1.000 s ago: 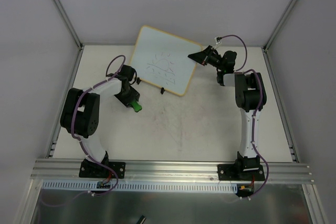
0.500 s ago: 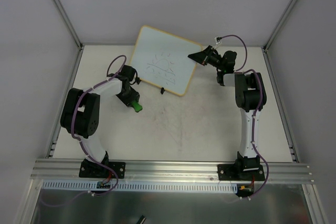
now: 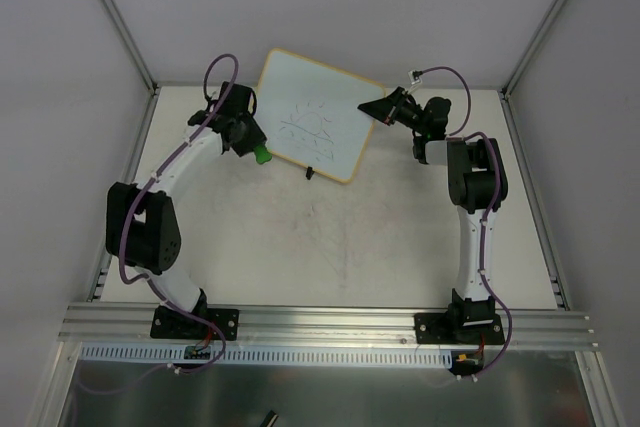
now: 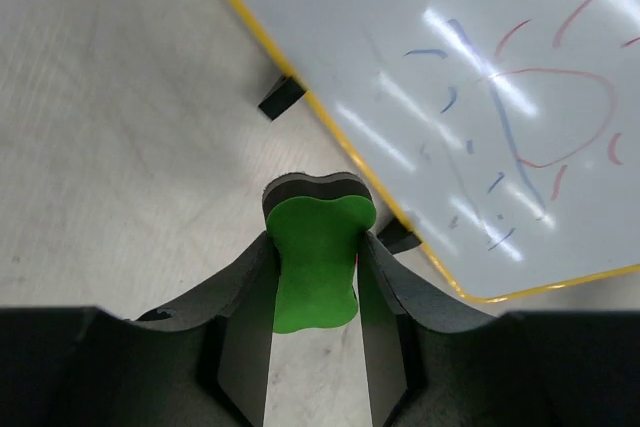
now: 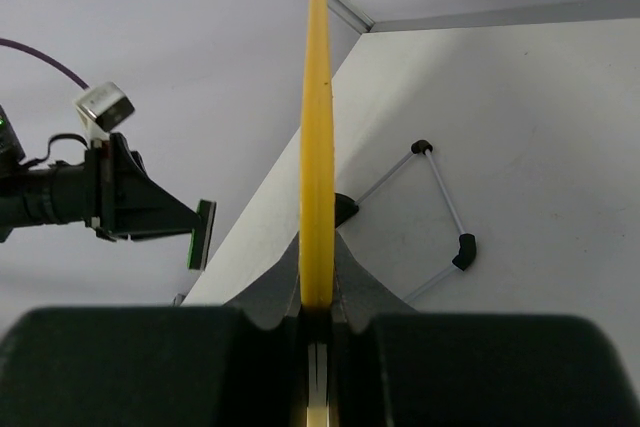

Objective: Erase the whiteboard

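Observation:
The whiteboard (image 3: pixel 312 114) stands tilted at the back of the table, with red and blue marks on its face. My right gripper (image 3: pixel 376 109) is shut on its right edge; in the right wrist view the yellow frame (image 5: pixel 318 127) runs edge-on between the fingers. My left gripper (image 3: pixel 252 147) is shut on the green eraser (image 3: pixel 260 154) just left of the board's lower left edge. In the left wrist view the eraser (image 4: pixel 315 259) sits between the fingers, close below the board's frame (image 4: pixel 330 125), with the marks (image 4: pixel 520 117) up to the right.
A black clip foot (image 3: pixel 312 173) sticks out under the board's front edge, and another foot (image 4: pixel 281 98) shows in the left wrist view. A wire stand (image 5: pixel 440 209) is behind the board. Enclosure walls and aluminium posts (image 3: pixel 118 22) border the table.
My left arm has swung up and back, carrying the green eraser from the table in front of the board to the board's lower left edge. The right gripper and the board have not moved.

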Robot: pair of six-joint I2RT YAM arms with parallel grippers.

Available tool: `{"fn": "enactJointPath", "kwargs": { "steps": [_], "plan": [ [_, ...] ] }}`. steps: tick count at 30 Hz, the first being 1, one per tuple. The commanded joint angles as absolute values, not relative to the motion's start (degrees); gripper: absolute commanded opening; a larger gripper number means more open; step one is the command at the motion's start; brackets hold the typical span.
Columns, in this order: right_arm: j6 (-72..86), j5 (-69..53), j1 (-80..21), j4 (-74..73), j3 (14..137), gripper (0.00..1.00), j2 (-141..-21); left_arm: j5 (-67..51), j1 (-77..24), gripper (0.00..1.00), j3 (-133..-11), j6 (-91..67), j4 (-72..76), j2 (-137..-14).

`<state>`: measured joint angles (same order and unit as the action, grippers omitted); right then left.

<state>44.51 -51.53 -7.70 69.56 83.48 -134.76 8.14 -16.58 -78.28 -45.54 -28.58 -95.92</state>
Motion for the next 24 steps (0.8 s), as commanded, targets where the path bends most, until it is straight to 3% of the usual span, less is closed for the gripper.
{"fn": "enactJointPath", "kwargs": {
  "steps": [1,12,24],
  "plan": [
    [39.55,-52.82,-7.73,72.60,82.53,0.00,-131.48,8.62,-17.05,0.00,-84.54,-37.28,-25.68,-98.17],
    [39.46,-53.09,-7.73,72.51,82.53,0.00,-131.04,0.09,-14.41,0.00,-100.17,-27.26,-15.39,-107.75],
    [38.41,-53.17,-7.73,72.33,80.86,0.00,-129.99,-5.71,-13.62,0.00,-108.45,-24.17,-6.60,-119.61]
  ]
}}
